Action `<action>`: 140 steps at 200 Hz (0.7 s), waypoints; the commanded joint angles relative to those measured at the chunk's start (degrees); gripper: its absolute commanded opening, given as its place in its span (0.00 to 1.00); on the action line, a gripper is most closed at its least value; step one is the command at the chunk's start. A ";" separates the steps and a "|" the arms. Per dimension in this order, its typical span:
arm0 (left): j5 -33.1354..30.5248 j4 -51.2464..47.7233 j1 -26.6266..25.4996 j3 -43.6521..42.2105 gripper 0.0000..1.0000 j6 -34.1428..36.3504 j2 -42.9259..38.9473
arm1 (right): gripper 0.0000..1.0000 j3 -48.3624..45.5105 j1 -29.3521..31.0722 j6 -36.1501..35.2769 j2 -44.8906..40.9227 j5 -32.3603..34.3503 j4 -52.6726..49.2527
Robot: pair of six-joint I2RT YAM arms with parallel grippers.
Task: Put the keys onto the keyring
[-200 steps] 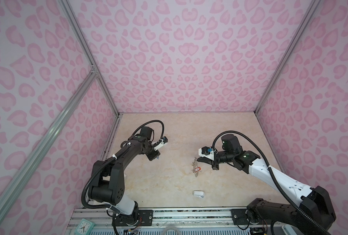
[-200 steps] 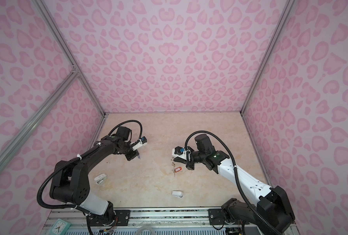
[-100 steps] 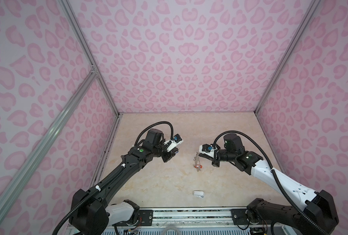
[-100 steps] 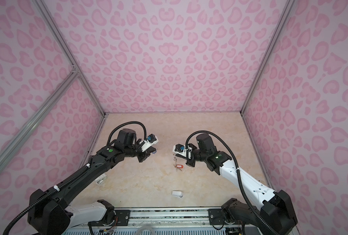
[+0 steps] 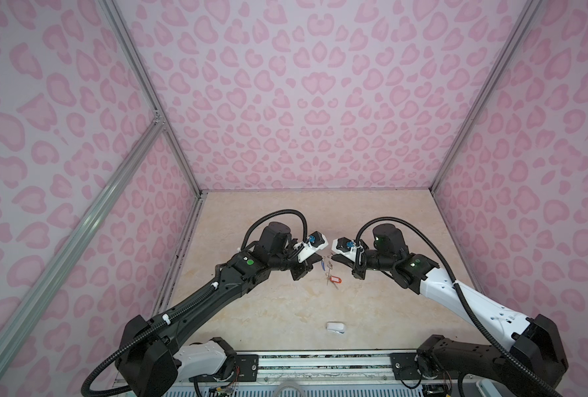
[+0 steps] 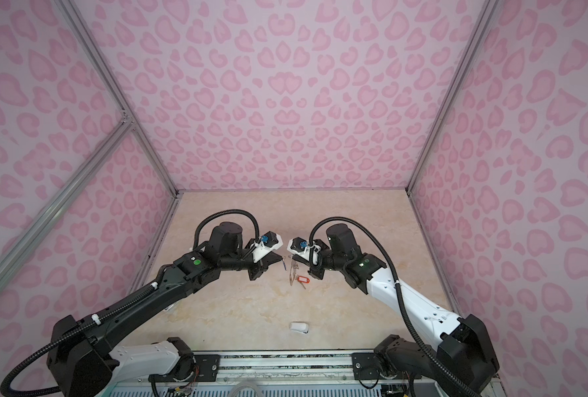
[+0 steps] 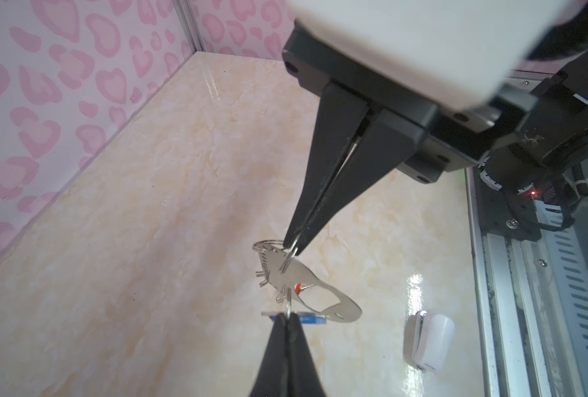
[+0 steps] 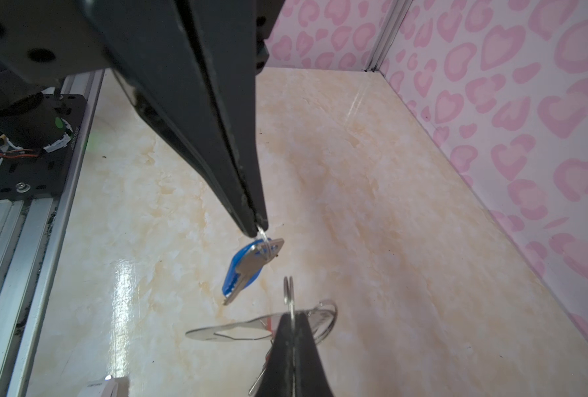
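Top views: left gripper pinches blue-tagged key at nine o'clock of keyring, which right gripper clamps steady, presumably for threading.

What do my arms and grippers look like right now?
Left arm mostly black; right arm has a white forearm. Both carry ribbed black cables, a green wrist dot and a white camera housing. Left gripper and right gripper: slim tapered black fingers.
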 commanded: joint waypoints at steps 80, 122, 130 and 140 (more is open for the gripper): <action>-5.37 2.19 -3.13 2.98 0.04 -1.45 3.58 | 0.00 -0.64 0.61 2.91 -0.04 1.63 2.73; -8.05 2.68 -3.58 3.21 0.04 -2.79 4.17 | 0.00 -0.70 0.52 2.49 0.05 1.82 2.36; -8.21 2.97 -3.66 3.28 0.04 -3.02 4.19 | 0.00 -0.61 0.56 2.46 0.08 1.86 2.38; -8.27 3.26 -3.82 3.32 0.04 -3.20 4.23 | 0.00 -0.47 0.54 2.38 0.31 1.78 2.22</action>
